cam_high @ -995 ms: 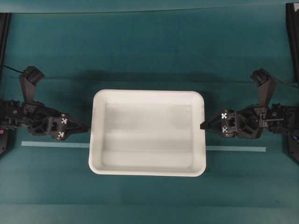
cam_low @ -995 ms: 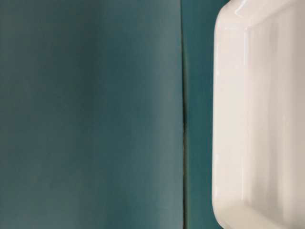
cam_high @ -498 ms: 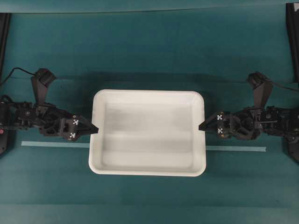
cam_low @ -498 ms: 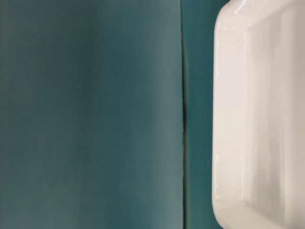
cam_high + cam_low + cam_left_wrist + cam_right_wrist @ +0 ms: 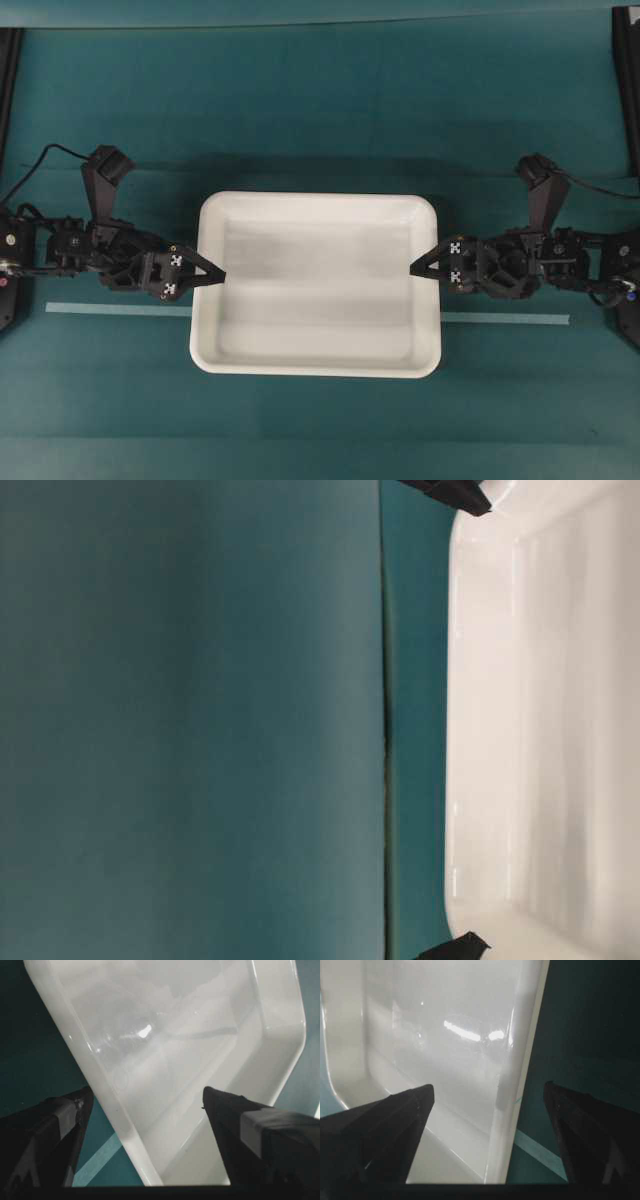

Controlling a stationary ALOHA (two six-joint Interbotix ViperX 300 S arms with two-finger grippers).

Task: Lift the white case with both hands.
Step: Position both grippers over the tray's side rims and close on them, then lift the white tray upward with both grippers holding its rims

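Observation:
The white case lies flat on the teal table, long side across the overhead view. My left gripper is at its left short side and my right gripper at its right short side, tips over the rim. In the left wrist view the gripper is open, with the case's rim between the fingers and not pinched. In the right wrist view the gripper is open too, with the rim between its fingers. The table-level view shows the case with a black fingertip at the top and another fingertip at the bottom.
A pale tape strip runs across the table under the case and comes out on the right. A seam in the teal cloth runs beside the case. Black frame posts stand at the far corners.
Both grippers have moved inward from beside the case until their tips reach over its short rims. The fingertips have come into the table-level view. The case has not moved.

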